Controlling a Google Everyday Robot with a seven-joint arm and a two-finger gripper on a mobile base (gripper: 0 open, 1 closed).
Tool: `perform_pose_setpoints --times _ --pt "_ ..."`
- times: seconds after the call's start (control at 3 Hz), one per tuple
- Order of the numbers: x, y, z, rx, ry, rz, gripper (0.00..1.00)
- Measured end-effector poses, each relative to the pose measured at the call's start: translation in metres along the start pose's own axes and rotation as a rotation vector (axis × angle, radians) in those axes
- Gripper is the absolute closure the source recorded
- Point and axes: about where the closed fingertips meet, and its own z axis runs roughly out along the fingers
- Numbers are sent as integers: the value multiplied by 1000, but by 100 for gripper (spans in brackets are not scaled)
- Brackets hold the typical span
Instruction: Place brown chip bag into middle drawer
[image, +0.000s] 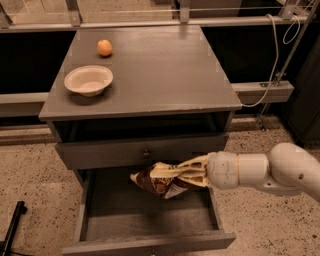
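Observation:
The brown chip bag is dark brown with cream ends and hangs tilted over the open middle drawer, near its back right part, a little above the grey floor. My gripper comes in from the right on a white arm and is shut on the bag's upper end. The drawer is pulled out toward the camera, with its plain front board at the bottom of the view.
A shut grey drawer front with a small dark knob sits just above the bag. On the cabinet top stand a white bowl and an orange fruit. A black post stands on the floor at lower left.

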Motion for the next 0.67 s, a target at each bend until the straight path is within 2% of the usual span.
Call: perform_pose_setpoints --times 0.33,0.67 --pt "24 17 23 26 -20 -61 100" --pt "29 22 26 31 -26 -71 100"
